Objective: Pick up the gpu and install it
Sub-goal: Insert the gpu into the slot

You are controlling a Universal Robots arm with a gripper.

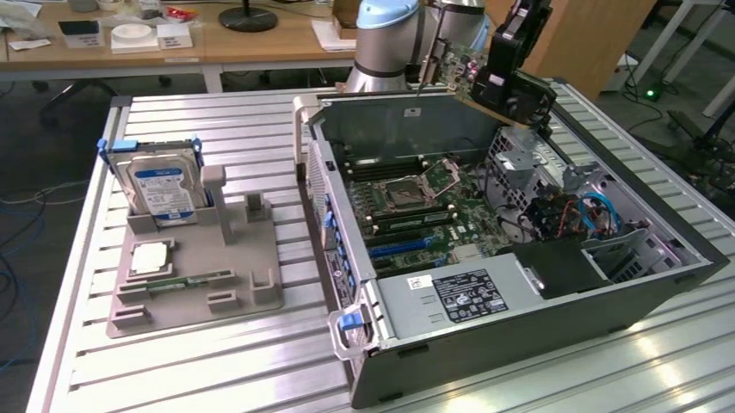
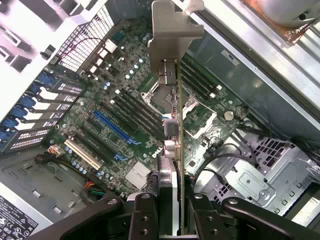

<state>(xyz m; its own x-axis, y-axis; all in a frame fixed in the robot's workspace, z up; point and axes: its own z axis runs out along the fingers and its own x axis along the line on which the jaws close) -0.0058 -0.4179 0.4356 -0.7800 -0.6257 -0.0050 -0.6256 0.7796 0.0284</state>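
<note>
- Exterior view: the gripper [image 1: 497, 86] is clenched on the gpu [image 1: 466, 73] and holds it in the air, tilted, over the far rim of the open computer case [image 1: 643, 284].
- The motherboard [image 1: 425, 206] lies below it inside the case, well apart from the card.
- On the exterior view's left, a hard drive [image 1: 161, 189] stands upright in a grey holder [image 1: 195, 284] on the slatted table [image 1: 206, 370].
- Wrist view: the gpu [image 2: 176, 125] shows edge-on, pinched between the two black fingers [image 2: 145, 215], with its metal bracket [image 2: 172, 35] at the end away from the grip.
- Below the card lies the motherboard [image 2: 125, 95], with a long blue slot [image 2: 117, 127] off to one side of it.
</note>
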